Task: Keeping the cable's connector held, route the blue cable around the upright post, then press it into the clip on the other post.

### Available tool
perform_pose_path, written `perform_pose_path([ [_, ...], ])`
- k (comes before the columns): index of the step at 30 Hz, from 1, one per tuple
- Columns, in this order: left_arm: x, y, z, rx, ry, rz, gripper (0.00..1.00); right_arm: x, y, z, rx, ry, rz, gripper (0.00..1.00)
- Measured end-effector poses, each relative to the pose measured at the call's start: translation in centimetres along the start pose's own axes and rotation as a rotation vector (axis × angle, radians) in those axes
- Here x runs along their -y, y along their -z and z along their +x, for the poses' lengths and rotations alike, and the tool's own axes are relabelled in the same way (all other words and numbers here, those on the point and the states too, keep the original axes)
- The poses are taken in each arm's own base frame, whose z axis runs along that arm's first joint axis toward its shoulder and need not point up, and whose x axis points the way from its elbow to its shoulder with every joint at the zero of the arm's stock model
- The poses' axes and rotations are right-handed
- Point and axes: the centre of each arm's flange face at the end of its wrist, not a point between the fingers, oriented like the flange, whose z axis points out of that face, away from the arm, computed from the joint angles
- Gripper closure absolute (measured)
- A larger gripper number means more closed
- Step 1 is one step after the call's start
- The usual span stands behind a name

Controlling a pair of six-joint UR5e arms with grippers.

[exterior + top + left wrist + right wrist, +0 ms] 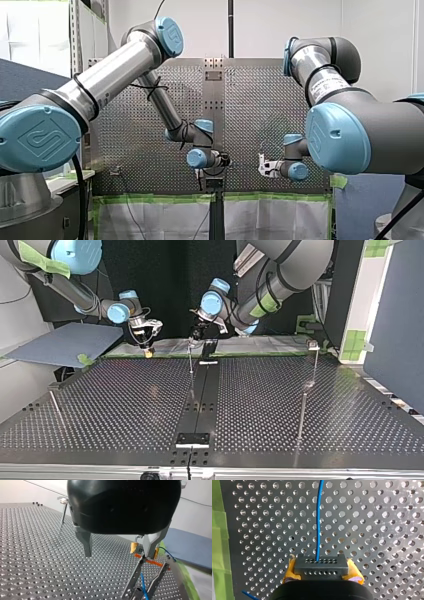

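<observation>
Closest to the right wrist camera, the connector point(320, 565), a black block with two rows of small holes, sits clamped between the yellow pads point(288, 573) of the right gripper point(321, 576). The cable point(318, 525), thin and bright blue, leaves a hole in the upper row and runs almost straight ahead over the perforated table point(387, 530), bending slightly. The left gripper point(117, 555) hangs above the table, its metal fingers point(85, 542) spread wide with nothing between them. In the top view both grippers hover at the table's far edge, with a thin post point(190, 360) near the left one. A second post point(306, 390) with a clip point(313, 345) stands well apart at the view's right.
</observation>
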Motion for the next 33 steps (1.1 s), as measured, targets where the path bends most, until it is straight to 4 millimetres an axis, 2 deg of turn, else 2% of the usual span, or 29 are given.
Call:
perform_pose_path([
  [6,0.2,0.3,0.3,-0.016,-0.007,-0.005,0.0,0.0,0.0,0.0,0.0,0.0,0.001,1.0],
  [14,-0.5,1.0,2.7,-0.078,-0.059,-0.046,0.0,0.0,0.0,0.0,-0.001,0.0,0.002,1.0],
  [33,-1.0,0.6,2.5,-0.054,-0.048,-0.047,0.0,0.0,0.0,0.0,-0.001,0.0,0.002,1.0],
])
